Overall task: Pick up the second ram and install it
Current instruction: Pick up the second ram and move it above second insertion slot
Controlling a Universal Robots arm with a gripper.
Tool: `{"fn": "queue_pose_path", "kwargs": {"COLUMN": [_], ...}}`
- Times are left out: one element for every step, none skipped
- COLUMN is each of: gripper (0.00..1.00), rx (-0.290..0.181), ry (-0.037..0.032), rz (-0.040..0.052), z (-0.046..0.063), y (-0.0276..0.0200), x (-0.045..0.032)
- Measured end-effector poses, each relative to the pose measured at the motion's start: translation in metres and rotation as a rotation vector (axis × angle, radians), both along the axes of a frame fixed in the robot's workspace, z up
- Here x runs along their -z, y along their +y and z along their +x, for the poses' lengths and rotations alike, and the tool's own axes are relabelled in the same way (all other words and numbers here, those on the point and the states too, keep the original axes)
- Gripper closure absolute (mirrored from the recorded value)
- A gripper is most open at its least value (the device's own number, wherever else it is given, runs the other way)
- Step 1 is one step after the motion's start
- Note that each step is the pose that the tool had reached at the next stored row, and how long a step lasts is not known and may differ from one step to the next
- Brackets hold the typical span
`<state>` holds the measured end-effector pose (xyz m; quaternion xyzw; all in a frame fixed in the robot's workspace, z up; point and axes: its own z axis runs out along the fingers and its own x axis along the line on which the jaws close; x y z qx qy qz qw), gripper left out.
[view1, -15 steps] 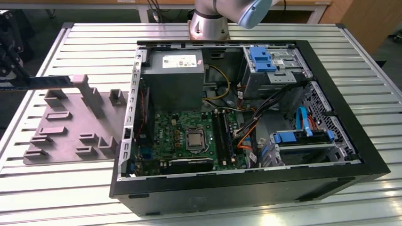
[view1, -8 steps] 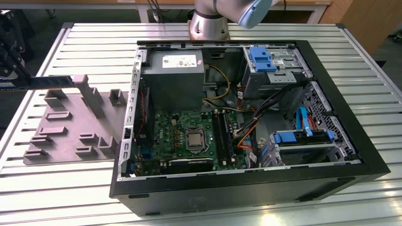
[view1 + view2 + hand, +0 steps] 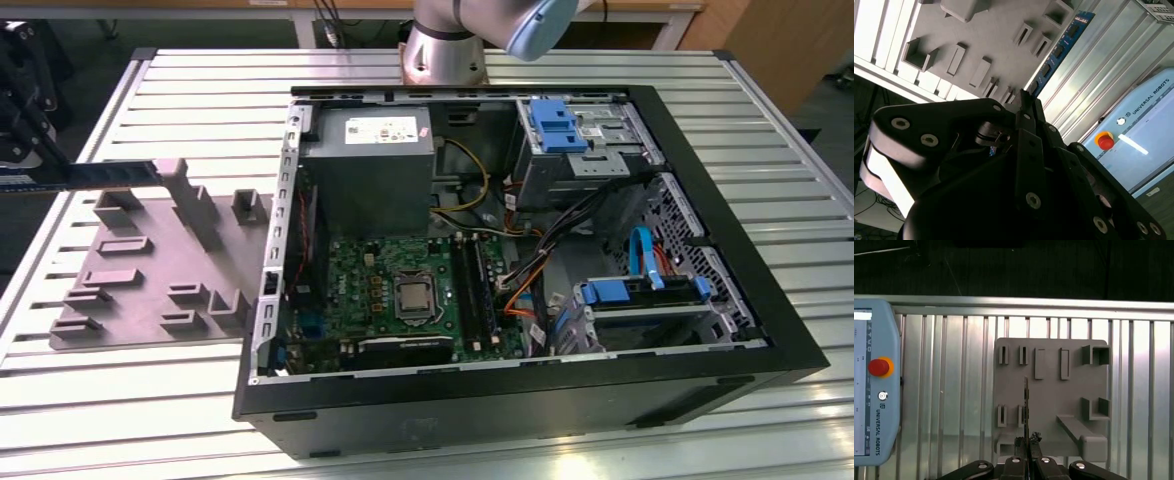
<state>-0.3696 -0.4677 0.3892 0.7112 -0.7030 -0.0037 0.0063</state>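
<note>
Grey fixture plate (image 3: 160,255): lay on the slatted metal table (image 3: 134,400), just beside the computer case (image 3: 534,415) on the exterior view's left, with moulded holders standing up from it.

Blue-green second ram (image 3: 100,172): hung level in the air over the plate's far part, well apart from the case. One end came near a tall post of the plate, and I could not tell whether they touched.

Black gripper (image 3: 1027,442): its fingers were pinched tight around the middle of the ram, holding it clear of the plate.

First wrist view: showed the ram (image 3: 1025,400) edge-on, a thin dark line above the plate (image 3: 1049,390).

Second wrist view: showed the gripper (image 3: 1023,100) from behind and the ram's flat blue face (image 3: 1059,47) with its row of dark chips.

Pale blue teach pendant (image 3: 876,415): rested on the table beside the plate in both wrist views (image 3: 1139,130), its red button (image 3: 878,367) facing up.

Exterior view: took in the open case, with the green motherboard (image 3: 387,290) and the grey power-supply box (image 3: 367,165) inside.
</note>
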Motion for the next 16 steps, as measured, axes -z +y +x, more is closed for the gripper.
{"fn": "queue_pose_path", "kwargs": {"gripper": [0.86, 0.86, 0.86, 0.86, 0.86, 0.86, 0.86, 0.86, 0.86, 0.86, 0.86, 0.86, 0.86, 0.86, 0.86, 0.86], "rx": [0.000, 0.000, 0.000, 0.000, 0.000, 0.000, 0.000, 0.000, 0.000, 0.000, 0.000, 0.000, 0.000, 0.000, 0.000, 0.000], "ry": [0.0000, -0.0001, 0.0000, 0.0000, 0.0000, 0.0001, 0.0000, 0.0000, 0.0000, 0.0000, 0.0000, -0.0001, 0.0000, 0.0000, 0.0000, 0.0000], "rz": [-0.0001, 0.0000, 0.0000, -0.0001, -0.0001, 0.0000, 0.0000, -0.0001, -0.0001, 0.0000, 0.0000, 0.0000, 0.0000, 0.0000, 0.0000, -0.0001], "z": [0.0003, 0.0006, 0.0009, 0.0013, 0.0017, 0.0021, 0.0024, 0.0029, 0.0033, 0.0036, 0.0040, 0.0045, 0.0049, 0.0052, 0.0056, 0.0060], "y": [0.0000, 0.0000, 0.0000, 0.0000, 0.0000, 0.0000, 0.0000, 0.0000, 0.0000, 0.0000, 0.0000, 0.0000, 0.0000, 0.0000, 0.0000, 0.0000], "x": [0.0000, 0.0000, 0.0000, 0.0000, 0.0000, 0.0000, 0.0000, 0.0000, 0.0000, 0.0000, 0.0000, 0.0000, 0.0000, 0.0000, 0.0000, 0.0000]}}
